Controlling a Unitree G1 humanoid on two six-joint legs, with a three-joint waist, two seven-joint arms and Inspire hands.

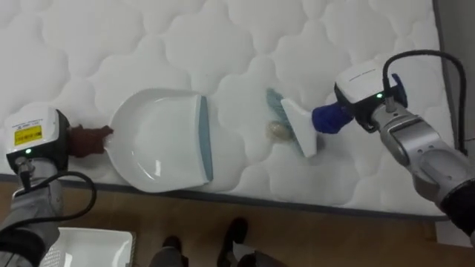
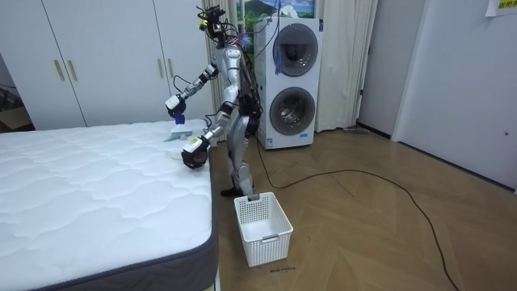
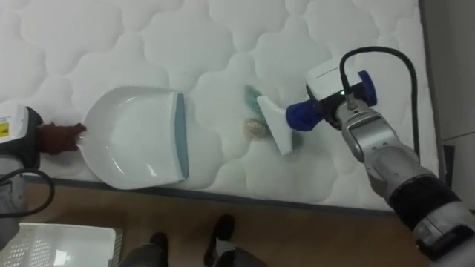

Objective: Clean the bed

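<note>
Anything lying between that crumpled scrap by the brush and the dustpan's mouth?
Nothing visible. The crumpled scrap sits against the brush head, on its dustpan side, and only bare mattress lies between it and the dustpan's blue lip.

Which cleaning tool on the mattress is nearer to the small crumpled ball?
The white brush with the blue-grey bristles; the white plastic dustpan lies farther.

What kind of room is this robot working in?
Likely a bedroom with a laundry corner: a bare quilted mattress, white wardrobe doors behind it, and stacked laundry machines by the wall.
</note>
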